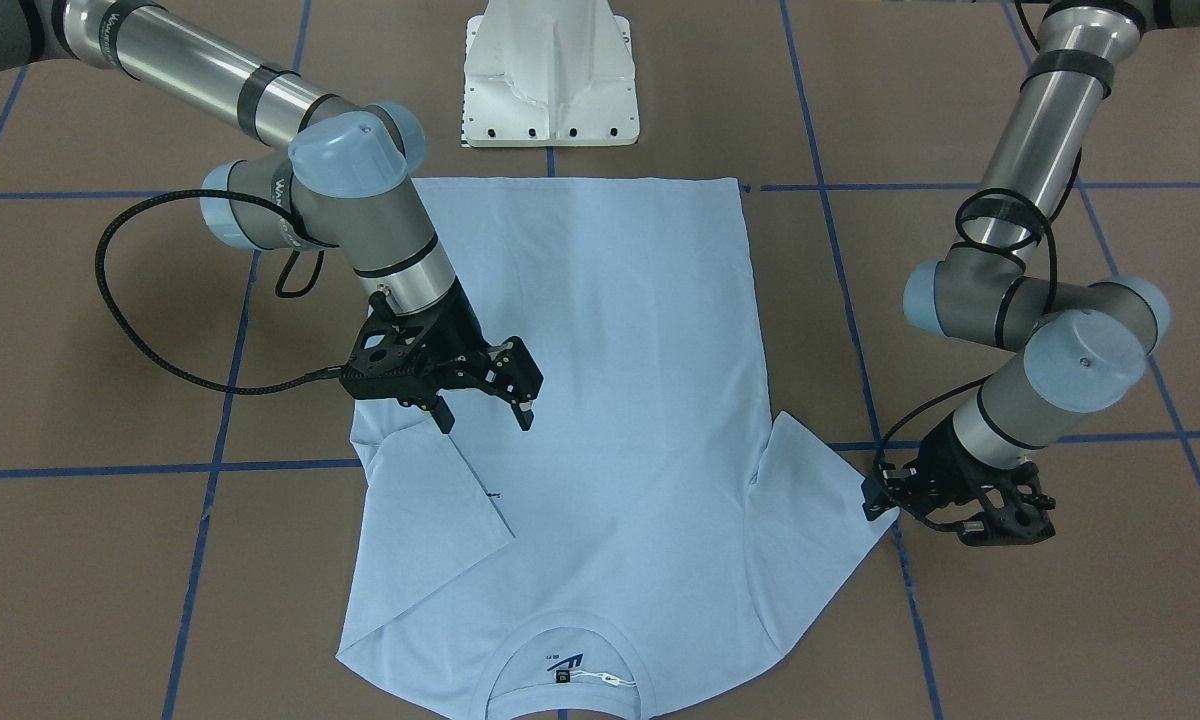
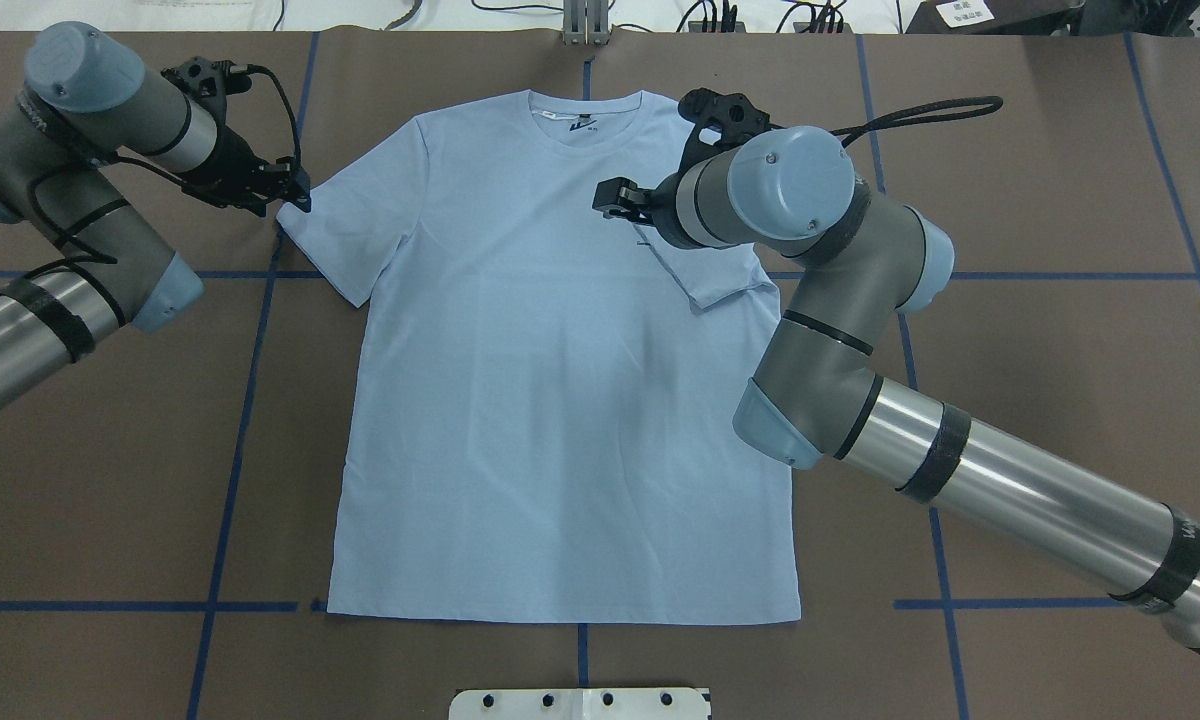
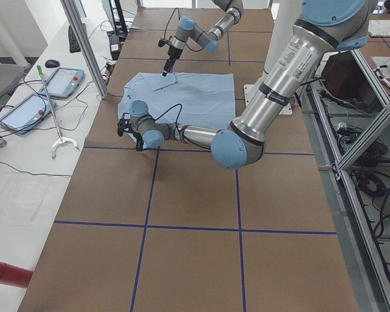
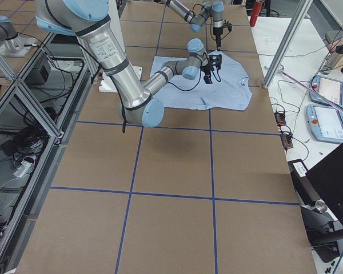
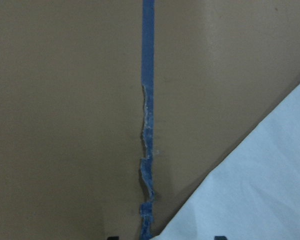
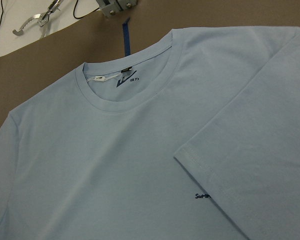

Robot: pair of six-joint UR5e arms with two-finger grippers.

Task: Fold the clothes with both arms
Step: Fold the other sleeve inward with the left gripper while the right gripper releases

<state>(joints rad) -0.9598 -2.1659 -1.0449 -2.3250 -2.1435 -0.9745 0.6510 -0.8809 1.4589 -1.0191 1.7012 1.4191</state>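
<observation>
My left gripper (image 2: 295, 197), fingers seemingly apart at the tip of the outspread sleeve (image 2: 350, 228), should pinch just that hem and carry it low across the T-shirt (image 2: 560, 420) lying flat on the table (image 2: 1040, 380), mirroring the folded sleeve (image 2: 722, 283) (right gripper (image 1: 486, 420) hovers spread above it, so I'd keep clear).

Count: one shirt (image 2: 560, 400), two arms (left arm (image 2: 70, 215), right arm (image 2: 830, 330)), two grippers (left gripper (image 2: 295, 192), right gripper (image 1: 485, 418)), one white base (image 1: 550, 80).
</observation>
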